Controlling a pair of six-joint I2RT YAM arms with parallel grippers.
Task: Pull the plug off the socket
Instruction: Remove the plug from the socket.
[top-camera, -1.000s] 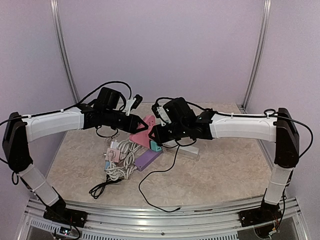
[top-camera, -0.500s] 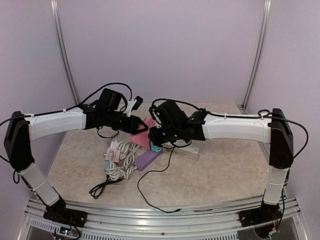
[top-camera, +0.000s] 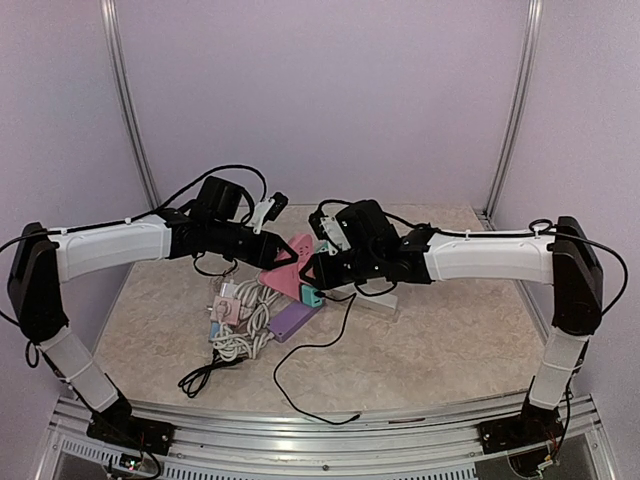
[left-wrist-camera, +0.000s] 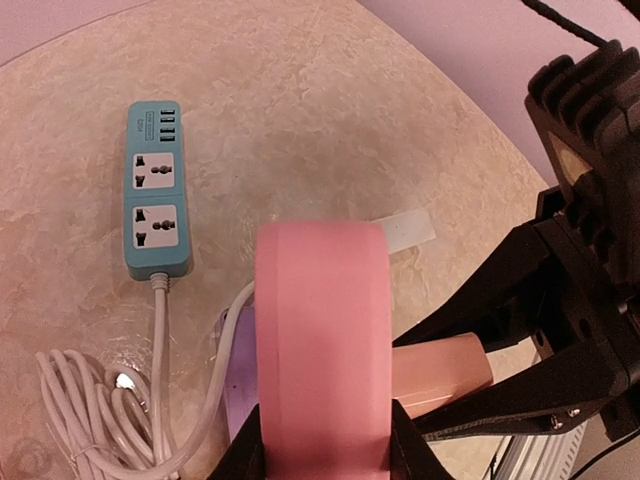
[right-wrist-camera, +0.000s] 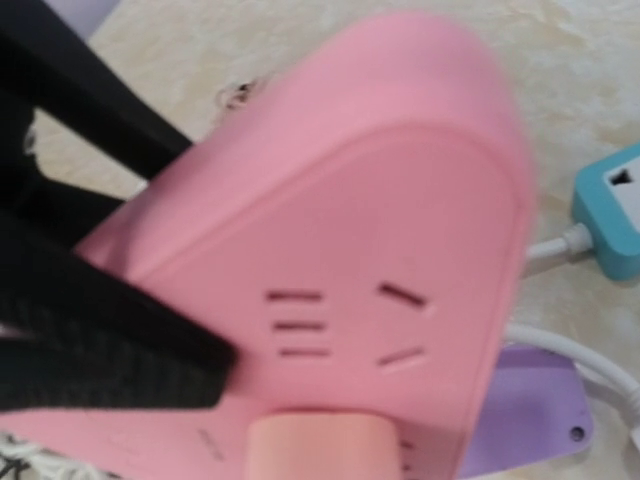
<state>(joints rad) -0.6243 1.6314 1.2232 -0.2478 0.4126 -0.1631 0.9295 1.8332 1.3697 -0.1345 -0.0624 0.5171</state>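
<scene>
The left pincer was nearly closed, its two black fingers clamping the sides of a pink socket block and holding it in the air above the counter. The right pincer reached in from the opposite side, its jaws narrowed onto a pale pink plug, one finger above it and one below. The plug sat against the block's face, beside its slotted outlets. Beneath the raised block lay a purple power strip, and just beside that a teal power strip with its outlets facing up. A coil of white cable lay to the left of them, and a thin black cable looped toward the counter's near edge.
</scene>
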